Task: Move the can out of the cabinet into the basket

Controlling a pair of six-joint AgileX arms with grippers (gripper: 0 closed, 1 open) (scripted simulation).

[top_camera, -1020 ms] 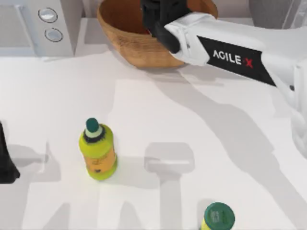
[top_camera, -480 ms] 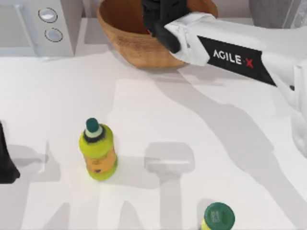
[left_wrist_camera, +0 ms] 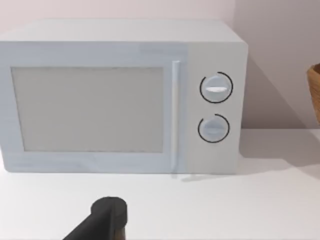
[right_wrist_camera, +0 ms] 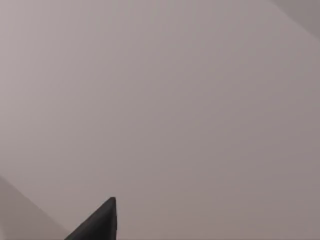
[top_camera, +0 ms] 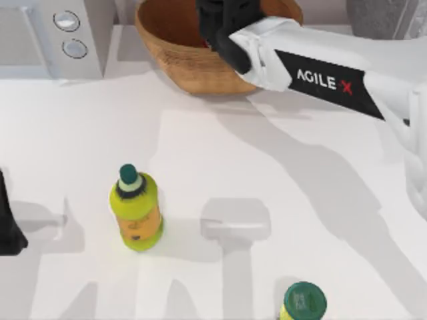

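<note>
Overhead, my right gripper (top_camera: 223, 23) is a black mass hanging over the large tan-brown smooth wooden basket (top_camera: 175, 57) at the far edge of the white table (top_camera: 267, 187); I cannot tell from this angle how its claw stands or whether it grips anything. A thin reddish sliver sits against the gripper inside the basket, too small to identify, so the can's place is not something I can state. The white right forearm reaches in from the right side, slanting toward the basket, and carries a black panel with the writing "AGILE X" in white, the X in red. The grey speckled cabinet (top_camera: 373, 17) occupies the far right corner. A white microwave with two round knobs (top_camera: 50, 33) stands at the far left. A yellow-green bottle with a green cap (top_camera: 135, 212) stands upright on the left half of the table, and a second bottle's green cap (top_camera: 303, 301) shows at the near edge. My left arm rests parked at the left edge.

From the left wrist, the microwave faces the camera, a dark part of the left gripper (left_wrist_camera: 102, 220) below it, and the basket rim at the edge.

From the right wrist, a dark fingertip (right_wrist_camera: 97, 222) stands against a plain pale wall
</note>
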